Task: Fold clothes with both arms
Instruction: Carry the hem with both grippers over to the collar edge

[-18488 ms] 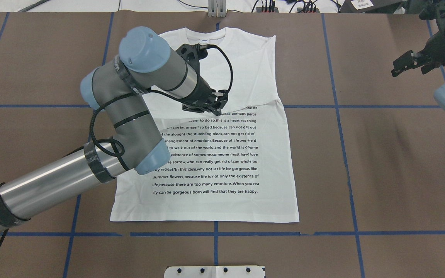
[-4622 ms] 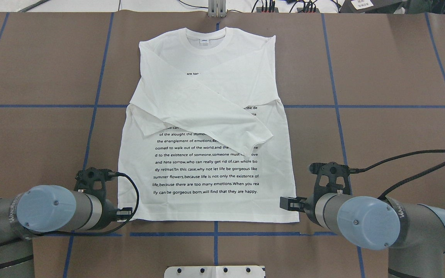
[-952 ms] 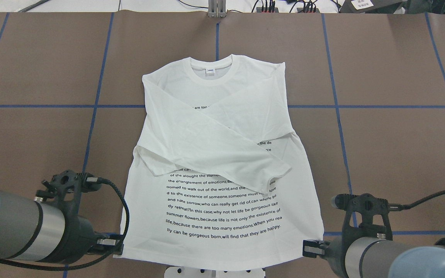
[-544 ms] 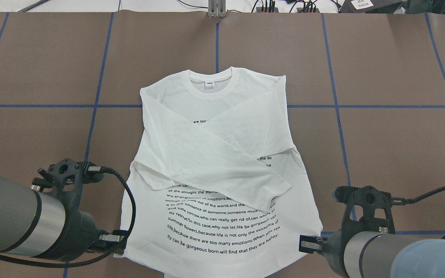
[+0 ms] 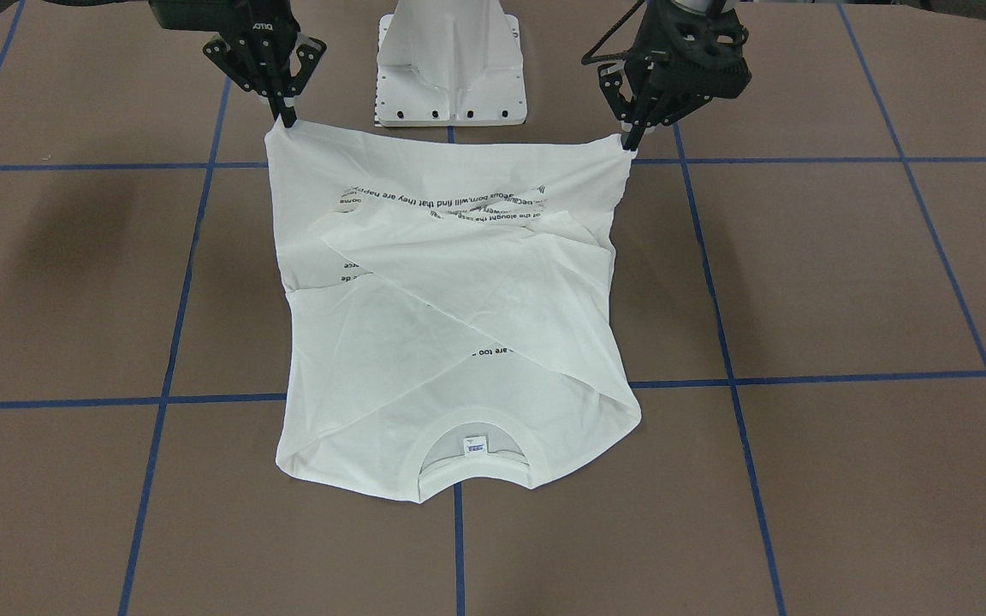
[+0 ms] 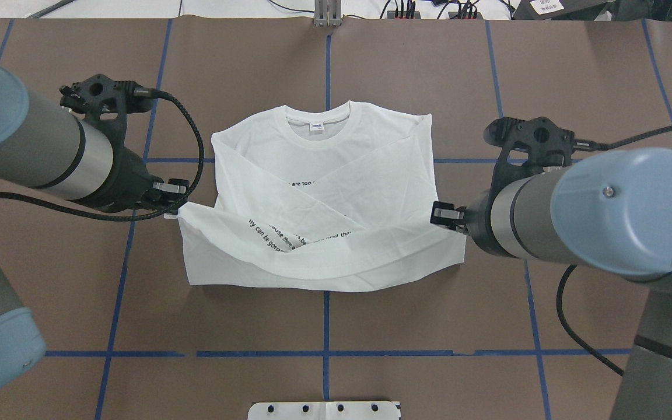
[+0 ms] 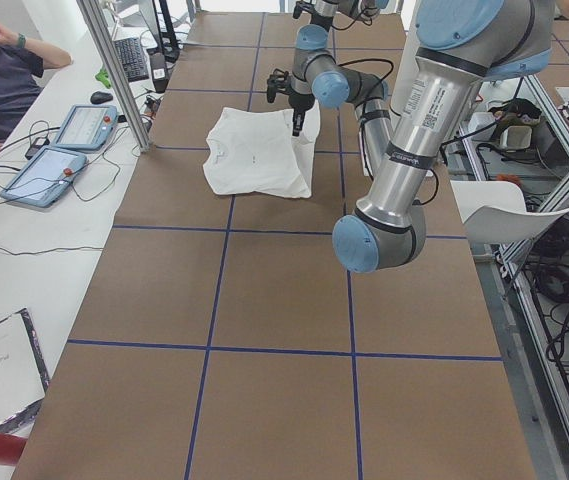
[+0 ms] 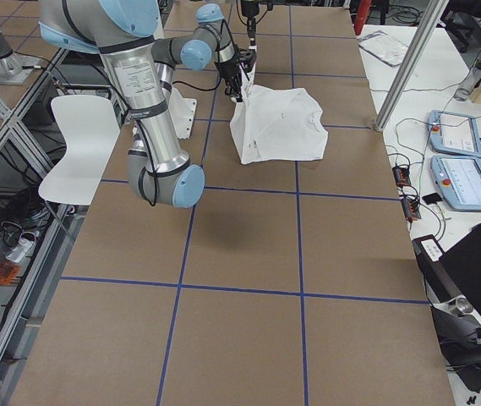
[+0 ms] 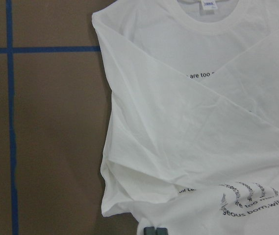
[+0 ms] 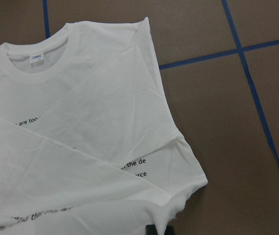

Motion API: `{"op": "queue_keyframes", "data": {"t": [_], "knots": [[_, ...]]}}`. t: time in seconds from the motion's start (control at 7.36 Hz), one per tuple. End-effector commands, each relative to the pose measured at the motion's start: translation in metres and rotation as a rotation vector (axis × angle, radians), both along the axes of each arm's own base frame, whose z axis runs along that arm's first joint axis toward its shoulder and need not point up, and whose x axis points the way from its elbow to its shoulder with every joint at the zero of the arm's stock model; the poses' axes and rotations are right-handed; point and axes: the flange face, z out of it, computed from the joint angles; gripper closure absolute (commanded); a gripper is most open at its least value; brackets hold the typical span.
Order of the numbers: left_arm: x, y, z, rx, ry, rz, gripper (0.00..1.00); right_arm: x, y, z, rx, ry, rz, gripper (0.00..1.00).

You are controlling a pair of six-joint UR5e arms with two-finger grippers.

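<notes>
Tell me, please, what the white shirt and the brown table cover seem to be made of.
The shirt: thin, soft knit cloth, probably cotton, matte; it creases finely, drapes, and its black print doesn't show through. The table cover: matte brown sheet, perhaps paper or card; flat, without shine, with blue tape lines on it.

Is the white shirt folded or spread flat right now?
Mid-fold: left gripper and right gripper hold the T-shirt hem raised over the sleeves; collar end lies flat.

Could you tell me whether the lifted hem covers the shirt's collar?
No, the collar lies bare; the left gripper and right gripper hold the hem well short of it.
</notes>
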Motion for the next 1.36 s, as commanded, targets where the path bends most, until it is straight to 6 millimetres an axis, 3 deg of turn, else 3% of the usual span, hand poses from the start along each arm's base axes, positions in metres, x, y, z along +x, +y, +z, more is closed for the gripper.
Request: {"op": "queue_keyframes", "data": {"t": [0.0,0.27,0.41,0.68,0.95,1.22], "knots": [[0.014,-0.04,-0.003,0.023,-0.045,-0.078,1.0,0.015,-0.056,-0.017,0.018,-0.002,0.072,1.0],[0.04,-0.074,0.015,0.046,-0.061,-0.118,1.0,-0.023,-0.093,0.0,0.016,-0.003,0.083,1.0],[0.055,-0.09,0.032,0.055,-0.077,-0.137,1.0,-0.046,-0.117,0.022,0.009,0.018,0.091,1.0],[0.082,-0.126,0.071,0.098,-0.094,-0.149,1.0,-0.069,-0.166,0.061,0.036,0.043,0.099,1.0],[0.11,-0.16,0.102,0.112,-0.102,-0.169,1.0,-0.085,-0.19,0.095,0.039,0.097,0.076,1.0],[0.117,-0.17,0.112,0.122,-0.137,-0.166,1.0,-0.092,-0.197,0.112,0.016,0.128,0.073,1.0]]}}
